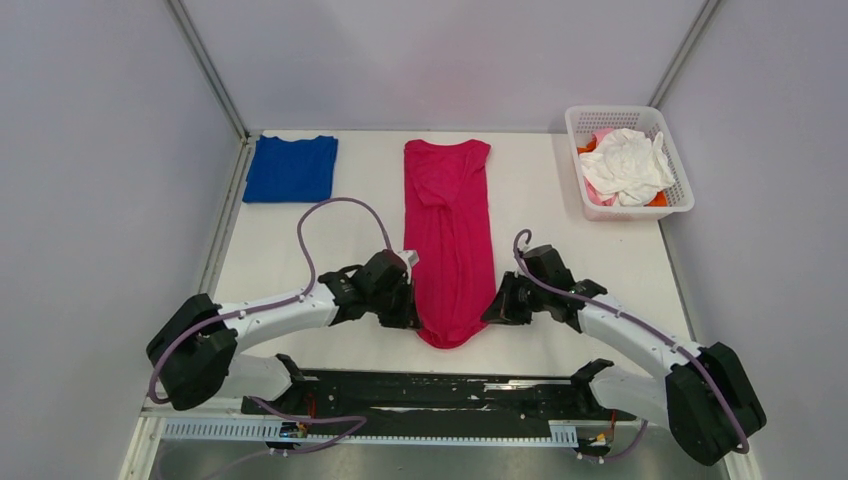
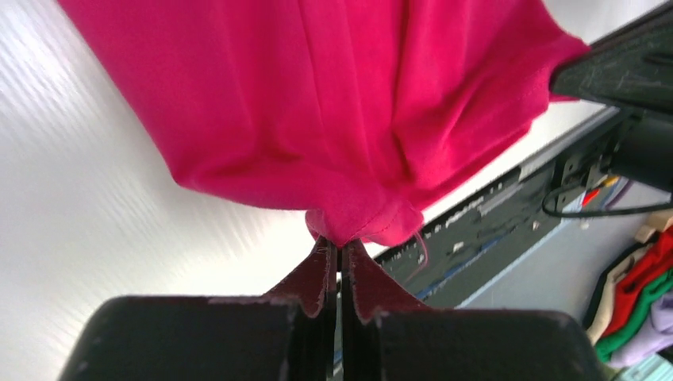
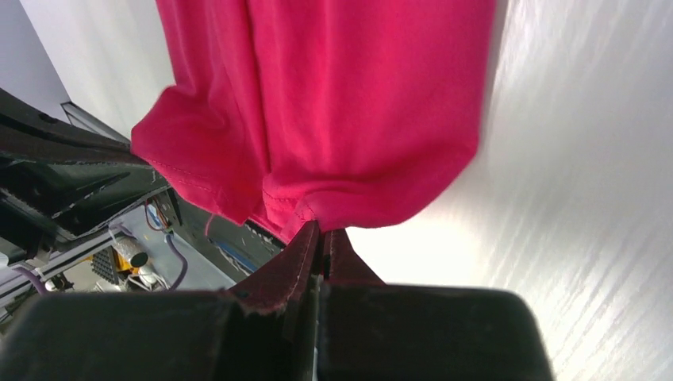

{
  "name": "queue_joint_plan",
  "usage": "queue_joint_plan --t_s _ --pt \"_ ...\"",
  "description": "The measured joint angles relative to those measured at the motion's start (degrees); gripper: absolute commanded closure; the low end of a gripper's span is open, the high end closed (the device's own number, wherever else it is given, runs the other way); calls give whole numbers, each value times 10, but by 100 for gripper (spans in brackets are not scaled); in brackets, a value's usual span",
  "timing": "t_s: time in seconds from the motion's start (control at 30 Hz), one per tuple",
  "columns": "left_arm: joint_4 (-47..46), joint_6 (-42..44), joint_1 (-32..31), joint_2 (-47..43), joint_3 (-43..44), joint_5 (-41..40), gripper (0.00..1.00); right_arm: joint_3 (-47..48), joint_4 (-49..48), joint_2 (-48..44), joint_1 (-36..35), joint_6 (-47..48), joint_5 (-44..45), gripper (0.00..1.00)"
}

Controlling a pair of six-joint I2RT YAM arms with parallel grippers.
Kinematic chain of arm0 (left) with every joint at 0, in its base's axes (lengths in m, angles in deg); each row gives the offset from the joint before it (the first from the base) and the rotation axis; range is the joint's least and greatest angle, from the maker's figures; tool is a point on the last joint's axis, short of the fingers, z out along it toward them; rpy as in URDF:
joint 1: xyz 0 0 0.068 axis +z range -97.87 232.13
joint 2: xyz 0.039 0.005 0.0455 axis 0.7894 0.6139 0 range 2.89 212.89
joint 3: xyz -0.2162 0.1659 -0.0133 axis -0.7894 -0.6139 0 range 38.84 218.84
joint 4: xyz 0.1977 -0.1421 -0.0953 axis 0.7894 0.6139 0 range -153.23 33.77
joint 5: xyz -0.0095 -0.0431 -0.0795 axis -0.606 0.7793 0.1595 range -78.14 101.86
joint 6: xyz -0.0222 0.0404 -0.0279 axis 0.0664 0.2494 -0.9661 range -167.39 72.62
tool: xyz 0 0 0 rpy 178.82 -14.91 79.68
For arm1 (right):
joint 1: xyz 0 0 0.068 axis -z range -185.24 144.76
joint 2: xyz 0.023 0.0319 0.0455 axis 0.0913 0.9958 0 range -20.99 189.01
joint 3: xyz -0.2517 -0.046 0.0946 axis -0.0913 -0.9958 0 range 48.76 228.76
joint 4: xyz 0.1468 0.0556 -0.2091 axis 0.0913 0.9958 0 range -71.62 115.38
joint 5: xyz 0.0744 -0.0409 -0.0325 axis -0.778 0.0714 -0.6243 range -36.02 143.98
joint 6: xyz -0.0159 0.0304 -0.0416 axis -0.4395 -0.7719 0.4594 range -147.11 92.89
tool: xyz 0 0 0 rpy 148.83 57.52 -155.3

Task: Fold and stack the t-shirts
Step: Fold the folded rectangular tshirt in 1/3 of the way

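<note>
So the left gripper (image 2: pixel 341 248) and right gripper (image 3: pixel 321 232) are each pinched tight on the magenta t-shirt (image 1: pixel 450 220)'s near hem corners (the folded strip runs away from them).

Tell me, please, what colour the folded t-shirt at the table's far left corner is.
The folded t-shirt is royal blue, clearest in the top external view.

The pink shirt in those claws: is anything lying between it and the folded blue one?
Nothing visible does. Only table surface separates the magenta shirt from the blue shirt at the far left; the basket sits on the opposite side, far right.
</note>
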Motion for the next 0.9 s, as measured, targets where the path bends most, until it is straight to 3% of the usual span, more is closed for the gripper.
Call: queue_joint_plan --t_s 0.33,0.9 --pt "-36 46 104 59 47 17 100 97 -23 89 37 15 21 100" --pt "-39 129 247 223 254 61 100 283 -44 268 139 49 28 100"
